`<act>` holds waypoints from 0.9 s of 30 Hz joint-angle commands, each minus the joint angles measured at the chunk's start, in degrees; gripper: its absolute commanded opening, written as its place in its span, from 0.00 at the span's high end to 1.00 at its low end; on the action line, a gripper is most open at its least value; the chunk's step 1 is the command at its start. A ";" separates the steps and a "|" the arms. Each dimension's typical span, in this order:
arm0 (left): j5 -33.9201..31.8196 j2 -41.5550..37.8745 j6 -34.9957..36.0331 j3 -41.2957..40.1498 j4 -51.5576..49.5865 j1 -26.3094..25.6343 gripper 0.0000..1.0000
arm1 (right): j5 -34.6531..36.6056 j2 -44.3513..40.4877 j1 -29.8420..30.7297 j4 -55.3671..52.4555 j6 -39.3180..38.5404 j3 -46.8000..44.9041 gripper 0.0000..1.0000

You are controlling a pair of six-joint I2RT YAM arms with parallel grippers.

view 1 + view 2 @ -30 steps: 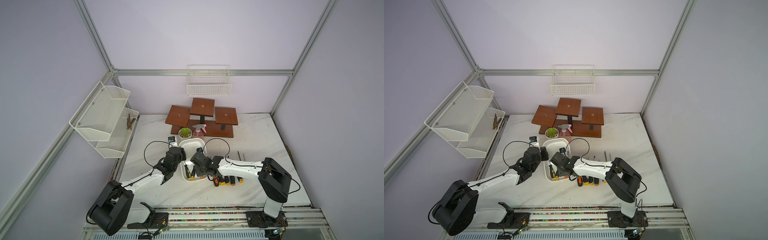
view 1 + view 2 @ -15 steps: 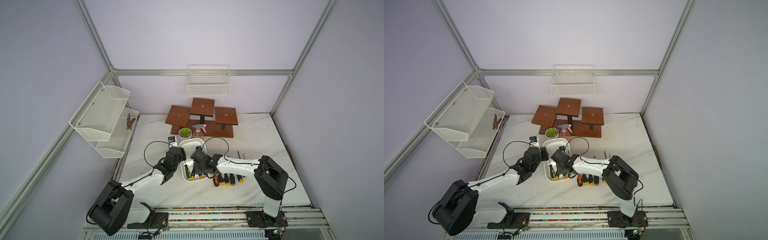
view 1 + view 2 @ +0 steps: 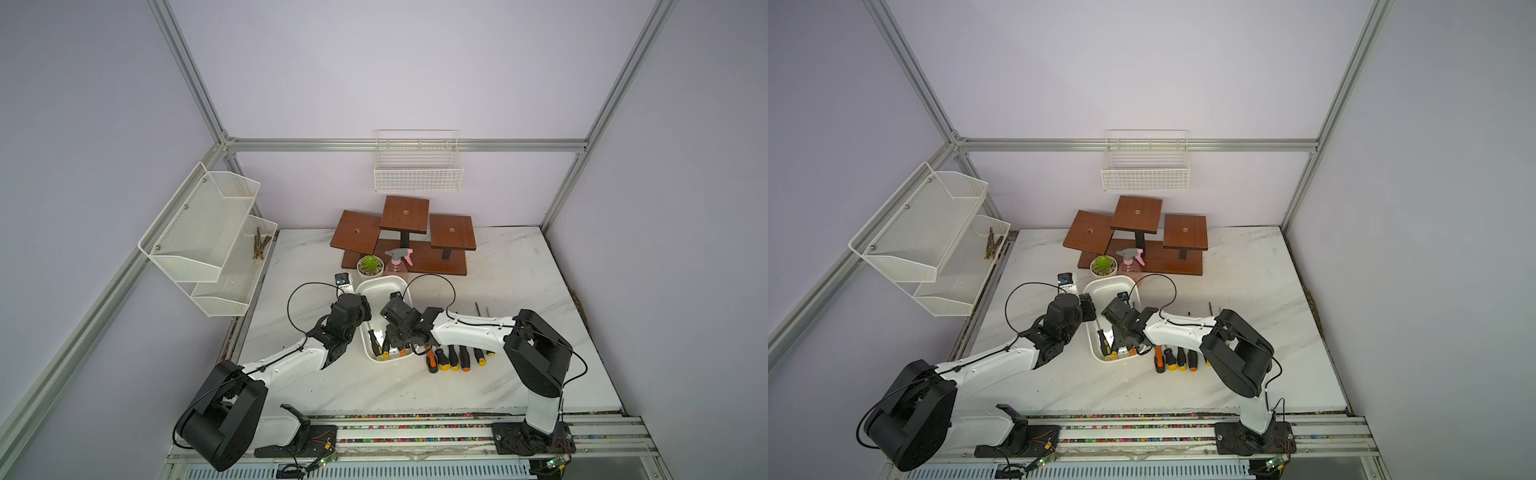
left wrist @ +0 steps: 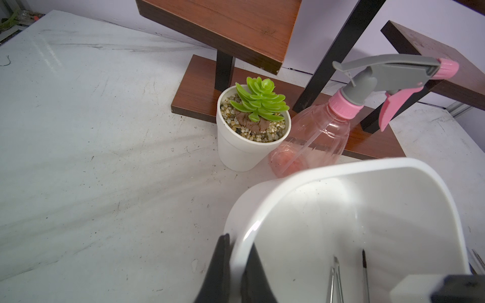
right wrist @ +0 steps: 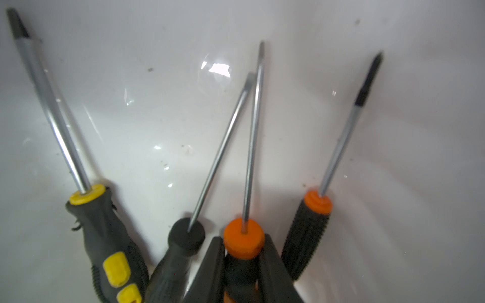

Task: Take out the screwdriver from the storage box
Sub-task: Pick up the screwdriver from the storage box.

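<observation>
The storage box [image 3: 384,286] [image 3: 1106,283] is a white tub at the middle of the table. My left gripper [image 4: 237,244] [image 3: 365,309] is shut on its left rim [image 4: 328,168], one finger inside and one outside. My right gripper [image 5: 242,240] [image 3: 395,338] reaches into the box's near end. It is shut on the handle of a screwdriver [image 5: 252,144] with an orange collar, just behind that collar. Lying beside it on the box floor are a yellow-and-black screwdriver [image 5: 105,236], a black one [image 5: 183,241] and a ribbed orange-tipped one [image 5: 307,230].
Several screwdrivers [image 3: 453,357] lie in a row on the table right of the box. Behind the box stand a potted succulent [image 3: 370,266], a pink spray bottle [image 3: 397,262] and a wooden tiered stand [image 3: 405,232]. A wire basket [image 3: 417,174] and a mesh shelf [image 3: 208,241] hang on the walls.
My right gripper's jaws have closed on the orange-collared screwdriver's handle, and that arm has edged a little left into the box. The left gripper has kept its hold on the rim.
</observation>
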 commanded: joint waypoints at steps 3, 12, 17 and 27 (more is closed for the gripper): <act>0.66 -0.32 0.07 0.32 1.52 -0.15 1.00 | -1.24 1.04 -0.86 1.80 -0.68 -0.43 1.00; 0.72 0.04 0.16 0.59 1.52 -0.14 1.00 | -4.34 -7.91 -0.76 4.58 -1.53 -2.16 1.00; 0.84 0.06 0.16 0.59 1.55 -0.15 1.00 | -5.06 -11.95 -0.81 3.20 -2.21 -2.55 1.00; 0.84 0.21 0.34 0.76 1.51 -0.15 1.00 | -2.02 -23.30 -0.95 -3.19 -5.65 -5.06 1.00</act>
